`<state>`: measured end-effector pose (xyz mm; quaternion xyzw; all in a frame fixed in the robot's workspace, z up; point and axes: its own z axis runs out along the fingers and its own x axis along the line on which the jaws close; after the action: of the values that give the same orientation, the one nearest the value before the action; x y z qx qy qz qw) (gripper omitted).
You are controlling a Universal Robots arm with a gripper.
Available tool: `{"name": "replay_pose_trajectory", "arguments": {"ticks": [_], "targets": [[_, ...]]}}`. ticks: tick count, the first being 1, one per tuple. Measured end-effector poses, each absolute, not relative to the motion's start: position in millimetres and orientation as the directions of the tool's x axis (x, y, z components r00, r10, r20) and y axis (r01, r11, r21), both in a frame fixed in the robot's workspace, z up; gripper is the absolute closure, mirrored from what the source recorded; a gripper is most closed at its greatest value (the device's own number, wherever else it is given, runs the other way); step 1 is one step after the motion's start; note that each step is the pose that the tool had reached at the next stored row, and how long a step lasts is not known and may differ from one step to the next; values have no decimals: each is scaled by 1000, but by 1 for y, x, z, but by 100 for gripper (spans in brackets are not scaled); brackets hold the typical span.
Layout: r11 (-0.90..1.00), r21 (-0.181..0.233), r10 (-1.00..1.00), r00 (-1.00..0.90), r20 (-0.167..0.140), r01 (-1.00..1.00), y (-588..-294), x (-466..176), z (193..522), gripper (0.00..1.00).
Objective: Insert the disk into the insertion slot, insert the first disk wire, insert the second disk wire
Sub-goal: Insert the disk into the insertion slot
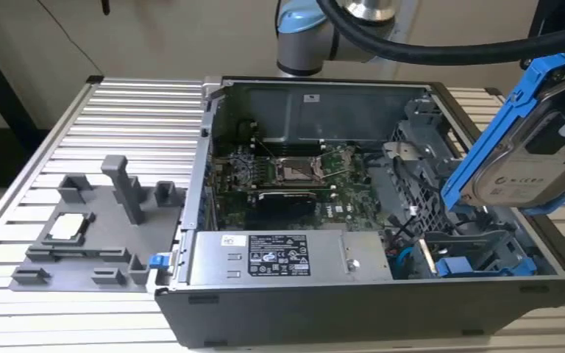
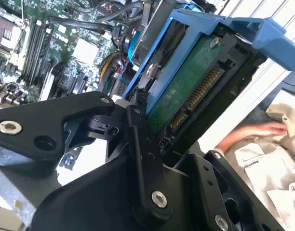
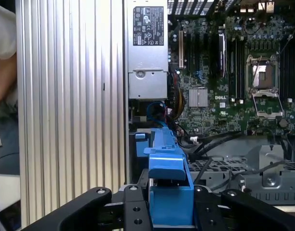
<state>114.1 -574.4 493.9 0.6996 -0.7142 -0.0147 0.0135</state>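
Note:
The disk [image 1: 532, 158] is a silver-grey drive with a white label in a bright blue carrier. It hangs tilted in the air over the open computer case, on the exterior view's right. My gripper [image 3: 169, 208] is shut on it, and black fingers [image 2: 138, 130] press the carrier's sides in both wrist views. The disk's green circuit board and connector [image 2: 195, 96] face the second wrist camera. Below the disk is the insertion slot [image 1: 428, 173], a grey perforated drive cage with blue tabs [image 1: 459, 265] at its near end. Black cables [image 3: 210, 142] lie over the cage.
The open case holds a motherboard [image 1: 282, 173] with a square socket and a grey power-supply box [image 1: 273, 257] at the front. A grey fixture [image 1: 96, 228] stands on the ribbed table on the exterior view's left. A person's hand [image 2: 253, 132] rests beyond the table's edge.

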Motion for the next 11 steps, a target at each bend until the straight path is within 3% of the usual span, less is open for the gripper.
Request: {"name": "replay_pose_trajectory", "arguments": {"ticks": [11], "targets": [[20, 40, -1000, -21, -1, -999, -576, 115, 487, 67]]}}
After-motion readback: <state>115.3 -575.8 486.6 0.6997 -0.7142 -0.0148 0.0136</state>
